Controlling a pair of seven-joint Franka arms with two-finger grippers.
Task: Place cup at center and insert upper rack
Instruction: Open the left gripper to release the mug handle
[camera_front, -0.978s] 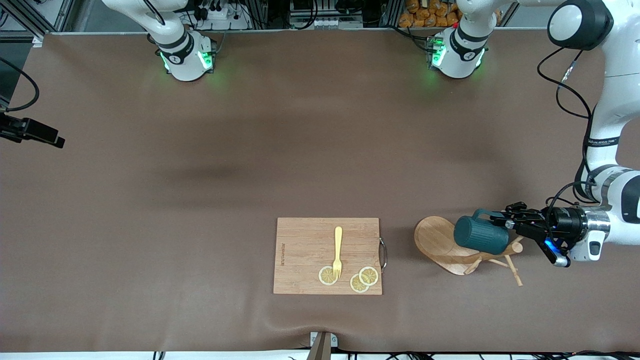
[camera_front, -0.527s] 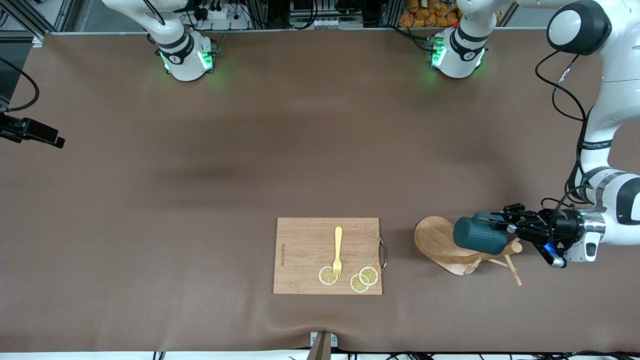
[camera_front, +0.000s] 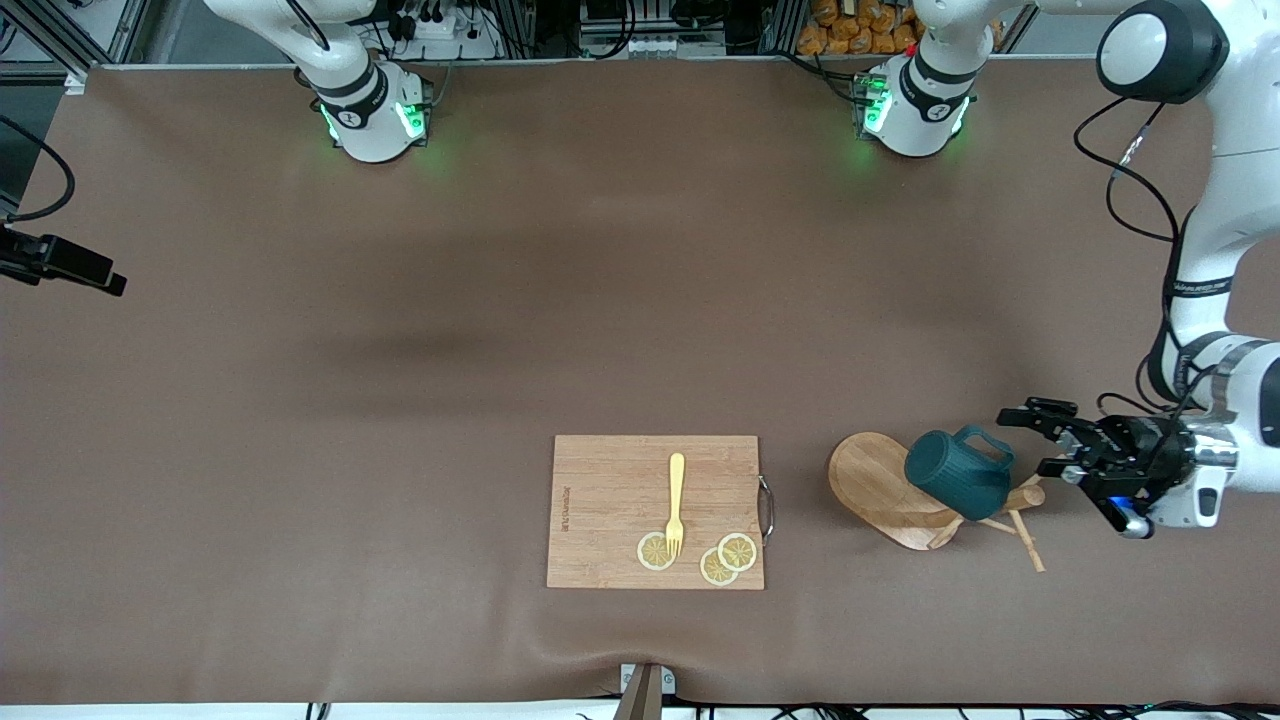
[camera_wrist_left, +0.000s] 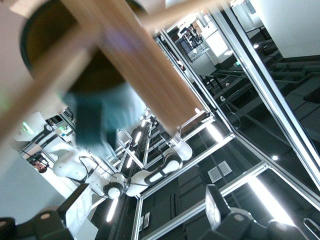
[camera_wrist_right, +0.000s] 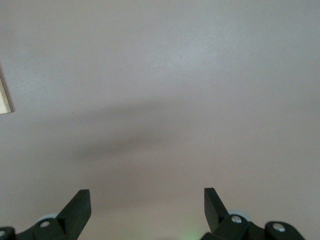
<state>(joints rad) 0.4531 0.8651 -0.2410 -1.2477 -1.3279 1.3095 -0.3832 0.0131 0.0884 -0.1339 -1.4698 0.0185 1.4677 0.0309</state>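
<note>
The dark teal cup (camera_front: 955, 472) lies on its side on the upper rack (camera_front: 875, 482). The rack stands upright on the table, with its oval base flat and its pegs (camera_front: 1012, 522) pointing toward the left arm's end. My left gripper (camera_front: 1042, 440) is open and empty, just off the cup's handle (camera_front: 988, 440). In the left wrist view the rack's post (camera_wrist_left: 135, 65) and the blurred cup (camera_wrist_left: 100, 120) fill the near field. My right gripper (camera_wrist_right: 147, 202) is open and empty above bare table; it shows in the front view.
A rectangular wooden cutting board (camera_front: 610, 500) with a yellow fork (camera_front: 676, 500) and lemon slices (camera_front: 728, 558) lies beside the rack, toward the right arm's end. Its corner shows in the right wrist view (camera_wrist_right: 4, 97). Brown mat covers the table.
My left gripper has opened, let go of the cup's handle and drawn back toward the left arm's end. The cup has settled slightly on the rack. The right arm has not moved.
</note>
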